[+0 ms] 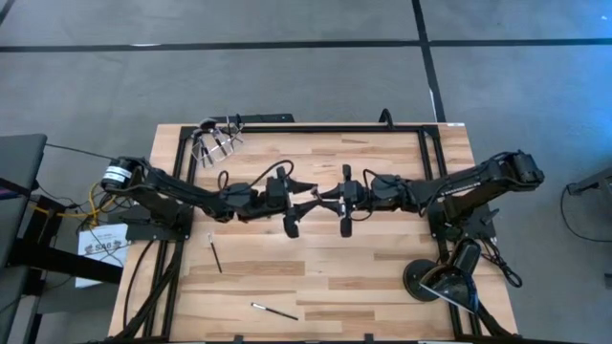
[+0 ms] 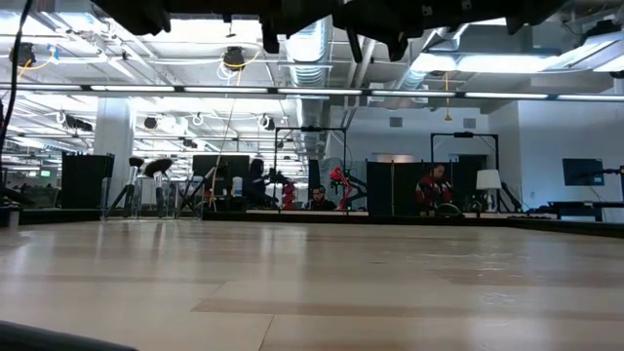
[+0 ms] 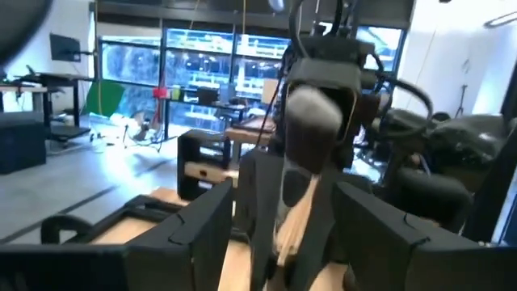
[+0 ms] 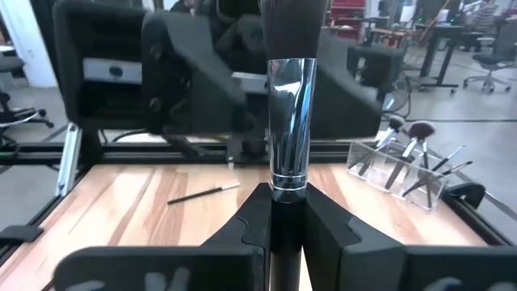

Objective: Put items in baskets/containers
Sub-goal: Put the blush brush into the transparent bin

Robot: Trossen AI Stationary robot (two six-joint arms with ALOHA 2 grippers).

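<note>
Both arms meet above the table's middle. My right gripper is shut on a makeup brush with a silvery ferrule and a dark bristle head. Its head points up; my left gripper stands open just in front of it and touches nothing. A clear container holding several brushes sits at the table's far left. Two more brushes lie flat on the wood, one at mid left and one near the front edge. My right gripper pinches the brush between its two fingers at the handle, just below the ferrule. The fingers come level from the table's right and lie across the brush. The ferrule and the head stick up above the fingertips, clear of the table.
A round black lamp base stands at the table's front right. A black metal frame runs along the far edge and down both sides. Bare wood lies below the grippers and toward the front.
</note>
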